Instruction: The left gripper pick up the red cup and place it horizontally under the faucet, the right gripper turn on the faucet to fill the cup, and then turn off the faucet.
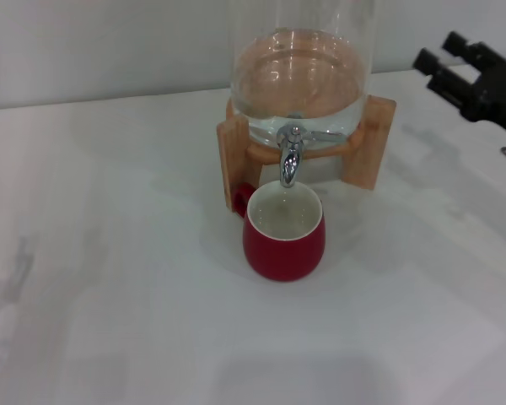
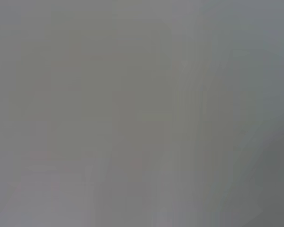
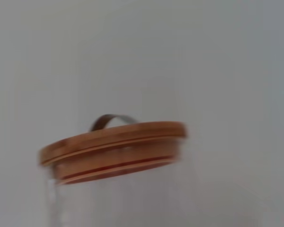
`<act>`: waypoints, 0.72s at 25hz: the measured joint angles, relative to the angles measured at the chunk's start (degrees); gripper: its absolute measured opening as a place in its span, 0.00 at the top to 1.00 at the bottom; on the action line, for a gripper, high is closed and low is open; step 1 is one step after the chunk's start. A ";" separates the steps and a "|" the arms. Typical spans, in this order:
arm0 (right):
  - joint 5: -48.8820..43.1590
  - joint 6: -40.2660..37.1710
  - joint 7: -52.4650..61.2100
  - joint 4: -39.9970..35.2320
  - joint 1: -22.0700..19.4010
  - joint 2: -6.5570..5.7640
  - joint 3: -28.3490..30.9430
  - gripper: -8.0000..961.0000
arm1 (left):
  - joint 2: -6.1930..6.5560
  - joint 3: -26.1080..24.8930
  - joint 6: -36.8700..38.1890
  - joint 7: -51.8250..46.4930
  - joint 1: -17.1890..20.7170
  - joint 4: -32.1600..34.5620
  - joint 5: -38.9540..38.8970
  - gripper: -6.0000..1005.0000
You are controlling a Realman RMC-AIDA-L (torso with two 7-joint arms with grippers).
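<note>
The red cup point(image 1: 285, 234) stands upright right beneath the faucet point(image 1: 291, 160). The right gripper point(image 1: 455, 67) hangs off to the faucet's right and a little behind, fingers parted and empty, clearly the nearer arm. The left gripper barely shows; its fingers can't be judged.

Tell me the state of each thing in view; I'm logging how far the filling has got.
Squat dark-red ceramic cup: upright under the spout, unheld.
Chrome faucet: no stream visible.
Clear glass jar on wooden stand: holds water, wooden lid on.
Right pincer: open, off to the jar's right, holding nothing.
Left pincer: barely in view.
</note>
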 joint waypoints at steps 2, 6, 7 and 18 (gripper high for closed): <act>-0.07 0.53 -0.64 -0.01 -0.40 0.25 2.52 0.28 | 0.01 0.00 0.03 -0.02 0.26 -0.13 -0.82 0.12; 0.09 0.78 -2.95 -0.05 -1.39 0.91 7.23 0.27 | 0.03 0.01 0.14 -0.03 0.72 -0.43 -2.78 0.12; 0.20 0.82 -3.71 -0.06 -1.63 1.14 8.66 0.27 | 0.04 0.00 0.25 -0.04 0.76 -0.43 -3.44 0.12; 0.34 1.19 -9.48 -0.11 -3.39 2.66 20.13 0.27 | -0.04 0.00 2.44 -0.03 1.36 -0.43 -10.78 0.12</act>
